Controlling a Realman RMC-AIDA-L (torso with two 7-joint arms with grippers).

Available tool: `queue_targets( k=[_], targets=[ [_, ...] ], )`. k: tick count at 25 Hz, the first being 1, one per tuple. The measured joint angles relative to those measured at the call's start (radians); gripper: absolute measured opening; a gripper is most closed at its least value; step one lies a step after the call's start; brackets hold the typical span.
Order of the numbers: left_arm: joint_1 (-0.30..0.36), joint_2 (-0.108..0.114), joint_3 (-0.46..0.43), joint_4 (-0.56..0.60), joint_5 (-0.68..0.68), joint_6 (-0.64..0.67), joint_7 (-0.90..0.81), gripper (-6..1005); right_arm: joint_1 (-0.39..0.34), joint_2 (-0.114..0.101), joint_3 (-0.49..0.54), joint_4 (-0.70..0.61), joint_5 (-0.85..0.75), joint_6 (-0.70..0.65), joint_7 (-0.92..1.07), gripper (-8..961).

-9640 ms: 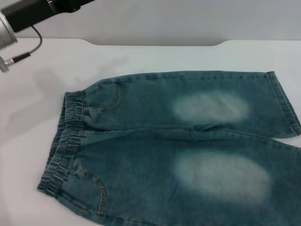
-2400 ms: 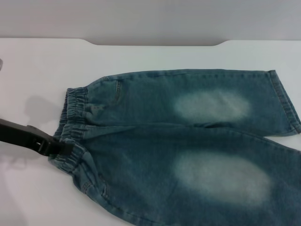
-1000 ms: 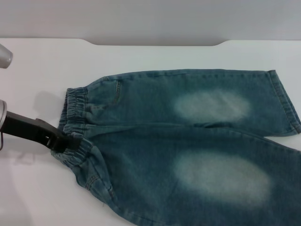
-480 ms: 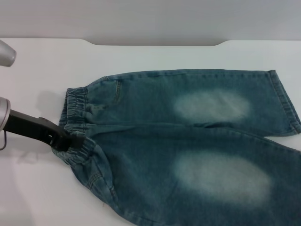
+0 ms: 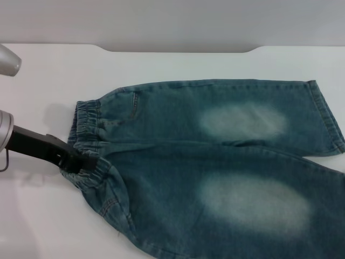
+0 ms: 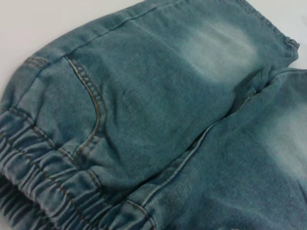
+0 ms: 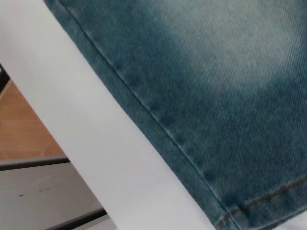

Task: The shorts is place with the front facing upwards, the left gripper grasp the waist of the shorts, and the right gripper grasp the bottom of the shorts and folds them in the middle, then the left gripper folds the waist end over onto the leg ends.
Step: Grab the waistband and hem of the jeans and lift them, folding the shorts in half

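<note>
Where the denim shorts [image 5: 215,167] lie spread front-up across the white bench [image 5: 178,65], the waist end sits toward the robot's left and the leg ends toward its right. The left tool [image 5: 81,162] reaches in from the left edge of the head view on a dark arm, and its tip is at the elastic waistband [image 5: 86,135], on the near half of it. The fabric there is bunched and lifted around the tip, so the tool looks clamped on the waistband, though the fingers themselves are buried in the denim.

The far leg lies flat, with a pale faded patch [image 5: 242,120] at its middle; the near leg carries a larger faded patch [image 5: 253,202] and runs off the bottom and right edges of the head view. A front pocket seam [image 5: 133,103] shows near the waist on the far side.

The left wrist view looks straight onto the gathered waistband [image 6: 43,191], the curved pocket stitching [image 6: 91,110] in tan thread, and the crotch seam between the two legs. The right wrist view shows a hemmed leg edge [image 7: 158,124] lying on the bench [image 7: 86,139] beside the bench's edge; the right tool itself is not seen in any view. No label, brand mark or writing can be read on the shorts.
</note>
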Motion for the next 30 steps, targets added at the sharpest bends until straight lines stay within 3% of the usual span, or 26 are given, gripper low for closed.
queue_targets(
  k=[14, 30],
  targets=[
    [-0.011, -0.011, 0.000, 0.000, 0.024, -0.005, 0.000, 38, 0.009, 0.004, -0.002, 0.002, -0.048, 0.016, -0.001, 456],
    [-0.012, -0.005, -0.008, 0.003, 0.025, 0.000, 0.000, 38, 0.030, 0.009, -0.011, 0.017, -0.043, 0.028, -0.003, 455]
  ],
)
